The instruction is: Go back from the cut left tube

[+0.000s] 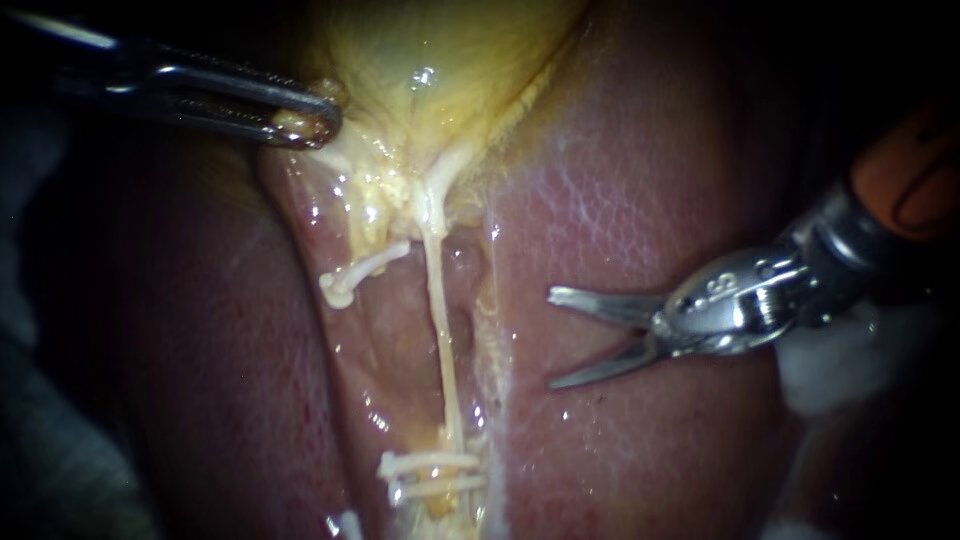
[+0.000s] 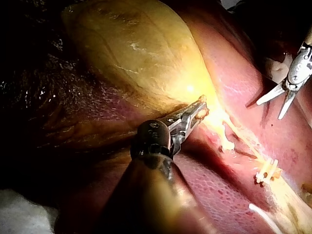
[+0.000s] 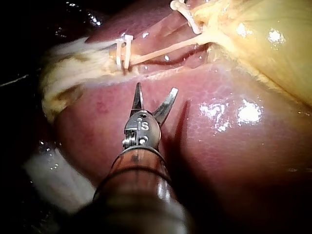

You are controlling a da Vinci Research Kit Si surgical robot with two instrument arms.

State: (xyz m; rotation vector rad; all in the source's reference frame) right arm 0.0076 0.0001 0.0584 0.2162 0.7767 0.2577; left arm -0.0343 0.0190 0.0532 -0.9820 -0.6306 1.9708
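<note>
Cut left tube [image 1: 366, 238]: a short pale stump hanging from the gallbladder's neck, left of the intact tube. It ends in a white clip [image 1: 352, 277] that lies slanted on the liver bed. Its free end touches neither instrument.

Right tube [image 1: 441, 330]: a thin, pale, taut strand, whole, running from the gallbladder's neck down the groove to a pair of white clips [image 1: 430, 470] set side by side across its lower end.

Gallbladder [image 1: 440, 70]: yellow and glistening, at the head of the groove, narrowing to the neck where both tubes begin.

Liver [image 1: 640, 200]: reddish-pink and wet, flanking the groove on both sides.

Right instrument [image 1: 556, 340]: two slim curved blades, spread wide with a clear gap and nothing between them. It sits over the liver to the right of the right tube, tips pointing toward that tube but apart from it, and farther still from the cut stump.

Left instrument [image 1: 306, 120]: long narrow jaws closed on a fold of yellow tissue at the gallbladder's neck, just above and to the left of the cut stump.

White fibrous material [image 1: 850, 365]: lies under the right instrument's shaft, at the liver's edge.
</note>
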